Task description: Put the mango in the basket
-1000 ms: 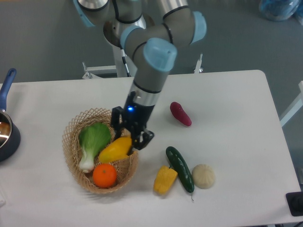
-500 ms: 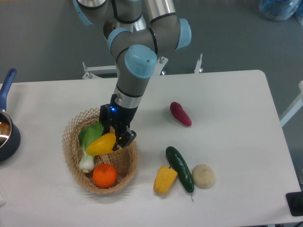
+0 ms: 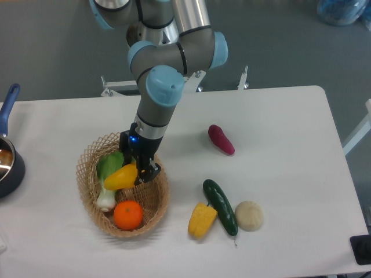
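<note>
Camera view, fixed, looking down on a white table (image 3: pixel 278 116). Far left: dark pot (image 3: pixel 8 165) with a blue handle, partly cut off by the frame edge. Next, the basket (image 3: pixel 87 191), oval wicker, sits on the table left of centre. Inside it: a leafy green vegetable (image 3: pixel 107 174) along the left side, an orange (image 3: pixel 128 215) at the front, and the mango (image 3: pixel 120 177) lying across the greens, above the orange. The mango is over the basket interior, tilted, its right end at the gripper (image 3: pixel 141 172). Gripper points down into the basket, blue light lit on its body; its fingers are closed on the mango's right end, pinching it. Cannot tell if the mango rests on the greens or hangs just above them. The arm (image 3: pixel 159 87) rises from the gripper toward the top of the frame, grey with blue joint caps. Right of the basket, near the front edge: corn (image 3: pixel 202 220) touching a cucumber (image 3: pixel 220 207), then a pale round item (image 3: pixel 249 215) just beside the cucumber's lower end. Further back, apart from these, a dark red vegetable (image 3: pixel 221 139) lies alone. Bottom right corner: a black object (image 3: pixel 362 250), cut off.
</note>
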{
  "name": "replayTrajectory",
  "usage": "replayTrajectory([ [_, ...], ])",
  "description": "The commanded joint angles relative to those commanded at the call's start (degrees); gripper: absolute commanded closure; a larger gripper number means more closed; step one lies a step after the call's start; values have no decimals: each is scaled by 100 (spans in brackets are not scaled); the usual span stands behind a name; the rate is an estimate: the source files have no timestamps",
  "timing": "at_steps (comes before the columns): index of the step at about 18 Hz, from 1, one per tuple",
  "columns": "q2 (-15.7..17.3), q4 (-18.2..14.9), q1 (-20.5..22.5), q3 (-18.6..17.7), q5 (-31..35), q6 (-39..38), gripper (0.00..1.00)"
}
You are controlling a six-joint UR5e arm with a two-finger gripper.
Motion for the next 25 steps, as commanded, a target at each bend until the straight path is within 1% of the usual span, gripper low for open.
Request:
replayTrajectory([
  [2,-97,0,0,-9,18,0,77],
  [4,-115,0,-9,-17,27,0,76],
  [5,-132,0,-9,-26,27,0,71],
  [6,-167,0,-9,0,27,0,58],
  [7,-202,0,-26,9,36,-9,53],
  [8,-211,0,-35,0,36,-9,53],
  [9,-211,0,-35,-9,36,-9,49],
  [10,-211,0,-35,-17,36,-9,39],
  [12,-255,0,-35,9,44,-9,35],
  [13,-281,9,-35,18,88,0,29],
  [14,-282,17,-35,18,167,0,21],
  [15,-264,18,-35,18,220,0,8],
  [16,-247,18,-35,9,229,-17,0],
  [18,-203,35,-27,18,238,-18,0],
  [22,69,18,52,193,255,-26,0],
  [24,280,18,350,464,247,-44,0],
  [25,307,18,482,692,247,-79,0],
])
